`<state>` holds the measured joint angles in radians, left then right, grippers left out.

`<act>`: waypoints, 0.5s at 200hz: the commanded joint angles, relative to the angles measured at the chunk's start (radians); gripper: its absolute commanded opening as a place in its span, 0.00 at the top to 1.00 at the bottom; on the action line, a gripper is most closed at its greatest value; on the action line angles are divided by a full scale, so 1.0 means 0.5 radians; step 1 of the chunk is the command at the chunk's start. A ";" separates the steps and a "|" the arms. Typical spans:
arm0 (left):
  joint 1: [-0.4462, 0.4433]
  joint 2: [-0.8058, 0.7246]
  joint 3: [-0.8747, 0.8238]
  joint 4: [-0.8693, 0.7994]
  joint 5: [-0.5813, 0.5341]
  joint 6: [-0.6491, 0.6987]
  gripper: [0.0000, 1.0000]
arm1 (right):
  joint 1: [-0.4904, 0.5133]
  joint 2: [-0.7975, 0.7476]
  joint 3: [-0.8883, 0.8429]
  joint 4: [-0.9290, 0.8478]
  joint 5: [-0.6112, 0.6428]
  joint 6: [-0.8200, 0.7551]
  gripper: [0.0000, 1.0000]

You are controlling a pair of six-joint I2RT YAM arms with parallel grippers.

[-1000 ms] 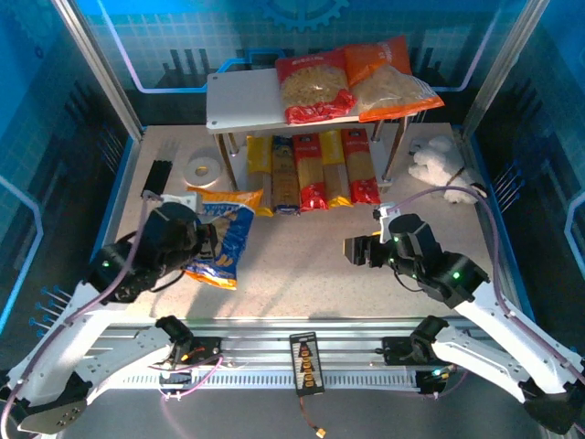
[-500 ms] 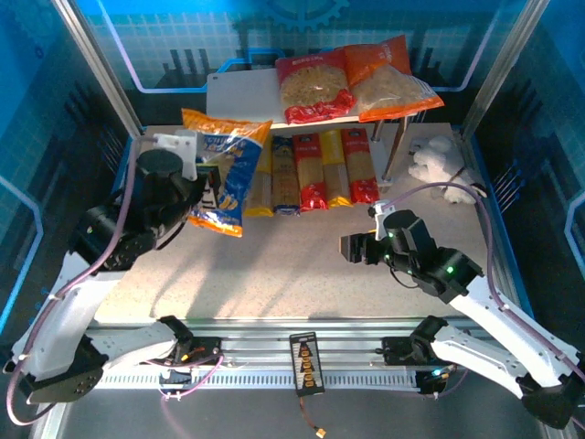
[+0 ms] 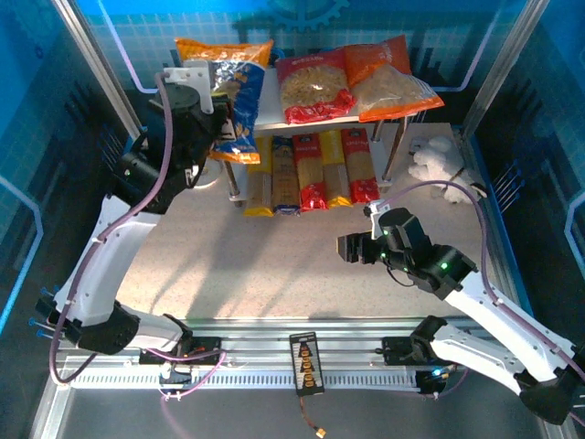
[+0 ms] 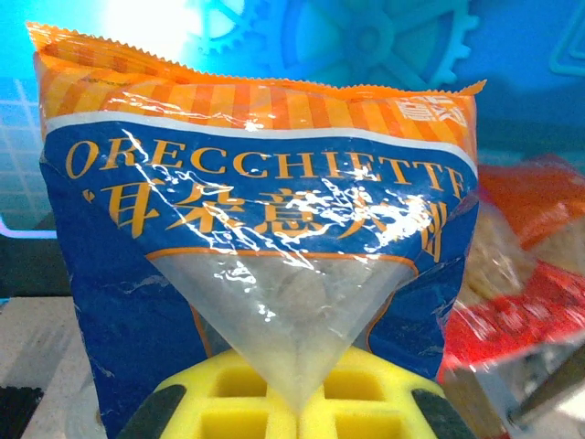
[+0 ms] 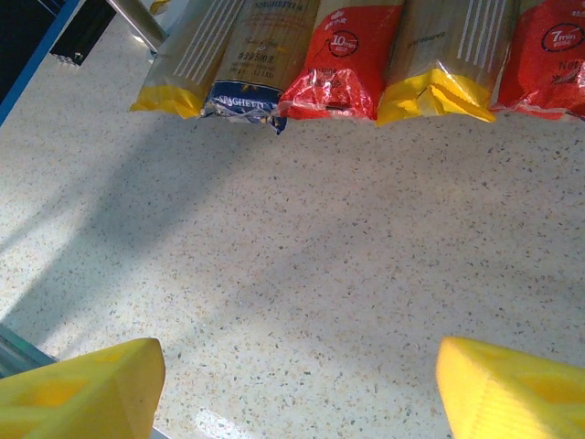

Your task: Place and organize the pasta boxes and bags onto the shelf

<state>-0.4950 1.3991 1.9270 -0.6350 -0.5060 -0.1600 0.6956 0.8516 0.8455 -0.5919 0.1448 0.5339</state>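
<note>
Within a second the left gripper (image 3: 216,102) has carried the blue-yellow bag (image 3: 236,87) from the table (image 3: 292,265) up to the shelf (image 3: 271,97), pinching the middle of its front; the bag hangs over the top board's left end, not yet laid down, and looks like the last item to place. That board holds the red bag (image 3: 313,87) and orange bag (image 3: 388,78); five long packs (image 3: 311,169) lie side by side beneath it. The right gripper (image 3: 345,249) hovers spread over bare table
</note>
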 commanded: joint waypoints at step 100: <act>0.218 0.626 0.691 0.323 -0.014 -0.351 1.00 | -0.058 0.018 0.024 0.058 -0.072 -0.080 0.21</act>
<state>-0.3969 1.7115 2.1414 -0.6018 -0.5007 -0.3023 0.6853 0.8688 0.8455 -0.5819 0.1253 0.5102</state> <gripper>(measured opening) 0.055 0.793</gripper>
